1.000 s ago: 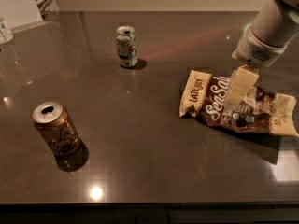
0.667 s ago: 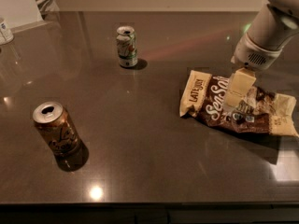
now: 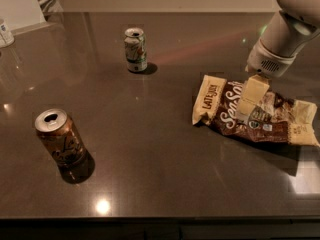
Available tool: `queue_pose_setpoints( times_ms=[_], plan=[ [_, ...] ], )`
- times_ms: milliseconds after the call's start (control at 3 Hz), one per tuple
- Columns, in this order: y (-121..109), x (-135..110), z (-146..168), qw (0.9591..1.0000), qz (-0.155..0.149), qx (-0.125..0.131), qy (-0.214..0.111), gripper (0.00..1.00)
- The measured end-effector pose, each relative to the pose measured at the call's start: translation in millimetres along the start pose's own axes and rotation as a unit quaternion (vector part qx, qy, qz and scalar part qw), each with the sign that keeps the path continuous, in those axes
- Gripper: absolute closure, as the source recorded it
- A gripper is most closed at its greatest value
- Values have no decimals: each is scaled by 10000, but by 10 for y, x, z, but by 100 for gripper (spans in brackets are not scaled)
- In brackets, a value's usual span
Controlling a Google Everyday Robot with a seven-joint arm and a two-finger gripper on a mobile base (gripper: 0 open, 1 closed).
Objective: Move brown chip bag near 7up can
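The brown chip bag (image 3: 260,118) lies flat on the dark table at the right, with cream ends and white script lettering. The 7up can (image 3: 135,49) stands upright at the back centre, well to the left of the bag. My gripper (image 3: 251,96) comes down from the upper right on a white arm and sits over the middle of the bag, at or just above its top surface. It hides part of the bag's lettering.
A brown-orange can with a silver top (image 3: 59,138) stands at the front left. A white object (image 3: 5,32) sits at the far left edge. The table's front edge (image 3: 160,218) runs along the bottom.
My gripper has shifted slightly left and down over the bag. The bag and both cans have not moved.
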State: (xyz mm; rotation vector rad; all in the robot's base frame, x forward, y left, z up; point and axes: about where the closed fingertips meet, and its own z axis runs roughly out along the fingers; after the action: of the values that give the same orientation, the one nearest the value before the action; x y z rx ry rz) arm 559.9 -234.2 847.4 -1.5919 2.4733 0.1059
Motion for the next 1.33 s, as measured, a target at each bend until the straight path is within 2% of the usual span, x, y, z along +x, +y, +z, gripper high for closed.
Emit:
queue_pose_setpoints(
  times_ms=[667, 1333],
  plan=[
    [-8, 24, 76, 9999, 110, -77, 88, 46],
    [-52, -193, -166, 10000, 38, -38, -15, 93]
  ],
)
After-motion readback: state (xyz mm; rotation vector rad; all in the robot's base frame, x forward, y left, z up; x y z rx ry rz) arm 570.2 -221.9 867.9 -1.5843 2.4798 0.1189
